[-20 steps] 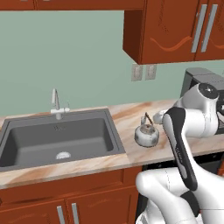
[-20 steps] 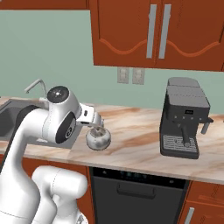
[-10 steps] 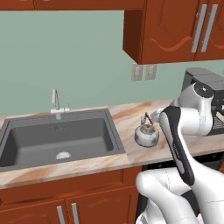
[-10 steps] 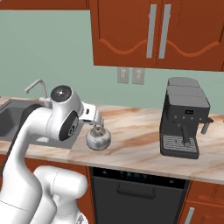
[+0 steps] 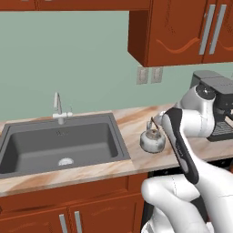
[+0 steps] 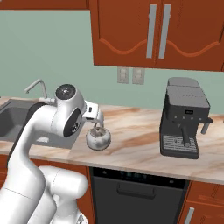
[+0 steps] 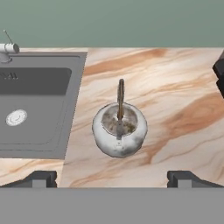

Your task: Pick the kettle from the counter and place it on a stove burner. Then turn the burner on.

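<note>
Hand view: kettle [image 7: 119, 130] near sink [image 7: 39, 105] edge.

The arm's upper joint has swung further left in the left base view and a little further right in the right base view, carrying the open claw [image 7: 112, 178] with it. It has come over the kettle [image 6: 98, 138], which stands upright on the surface [image 6: 140, 144]
</note>
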